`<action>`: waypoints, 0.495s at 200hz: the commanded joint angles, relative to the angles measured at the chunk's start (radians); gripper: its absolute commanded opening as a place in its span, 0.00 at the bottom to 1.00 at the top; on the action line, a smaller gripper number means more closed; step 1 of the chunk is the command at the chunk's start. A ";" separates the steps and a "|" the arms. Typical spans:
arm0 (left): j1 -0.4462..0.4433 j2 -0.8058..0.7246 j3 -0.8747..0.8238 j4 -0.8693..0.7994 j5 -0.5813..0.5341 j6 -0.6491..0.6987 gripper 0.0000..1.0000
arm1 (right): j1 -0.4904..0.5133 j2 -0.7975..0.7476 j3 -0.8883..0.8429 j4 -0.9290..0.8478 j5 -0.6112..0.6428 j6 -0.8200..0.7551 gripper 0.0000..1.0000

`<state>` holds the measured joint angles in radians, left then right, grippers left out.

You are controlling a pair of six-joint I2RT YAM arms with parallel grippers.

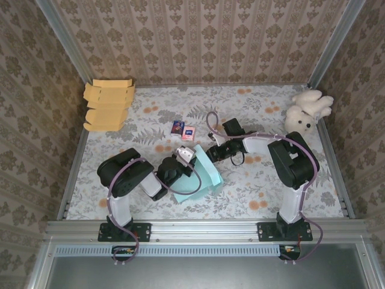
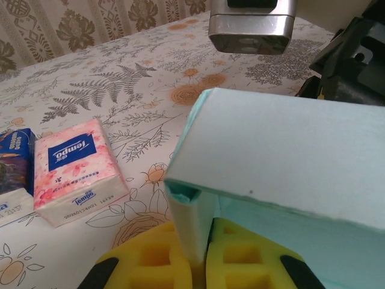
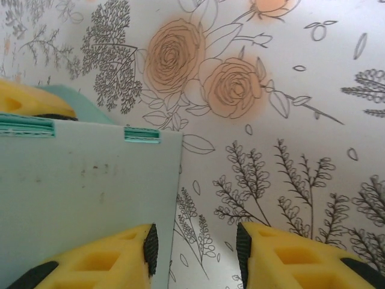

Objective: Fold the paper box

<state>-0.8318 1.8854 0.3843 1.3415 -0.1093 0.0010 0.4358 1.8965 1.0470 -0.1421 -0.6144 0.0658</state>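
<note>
Our left tool [image 2: 201, 256] clamps one wall of the light, creasable paper box [image 2: 283, 156]; our right tool [image 3: 195, 247] stands apart, seemingly beside its edge.

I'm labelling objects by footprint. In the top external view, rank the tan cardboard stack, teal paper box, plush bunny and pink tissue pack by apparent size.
1. tan cardboard stack
2. teal paper box and plush bunny: too close to rank, since the left arm hides part of the box
3. pink tissue pack
</note>
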 commanded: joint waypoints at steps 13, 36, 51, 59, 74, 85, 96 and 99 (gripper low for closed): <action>-0.038 0.048 0.054 -0.054 0.045 0.009 0.00 | 0.080 0.021 0.025 -0.012 -0.132 -0.007 0.43; -0.050 0.045 0.052 -0.055 0.060 0.017 0.00 | 0.070 0.018 0.007 0.065 -0.090 0.056 0.43; -0.053 0.041 0.048 -0.056 0.083 0.025 0.00 | 0.060 0.022 0.008 0.083 -0.070 0.078 0.43; -0.053 0.039 0.047 -0.057 0.095 0.028 0.00 | 0.053 0.024 0.009 0.095 -0.064 0.091 0.43; -0.054 0.035 0.041 -0.060 0.106 0.031 0.00 | 0.035 0.025 0.005 0.119 -0.043 0.131 0.43; -0.053 0.034 0.039 -0.060 0.100 0.031 0.00 | 0.024 0.020 0.003 0.133 -0.025 0.150 0.42; -0.053 0.031 0.038 -0.061 0.091 0.030 0.00 | 0.018 0.014 -0.002 0.143 -0.008 0.162 0.42; -0.054 0.032 0.038 -0.063 0.090 0.030 0.00 | 0.017 0.013 -0.002 0.143 -0.002 0.164 0.42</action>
<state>-0.8379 1.8877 0.3885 1.3399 -0.1215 0.0116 0.4248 1.8977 1.0447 -0.1299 -0.5922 0.1410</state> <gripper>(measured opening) 0.080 0.424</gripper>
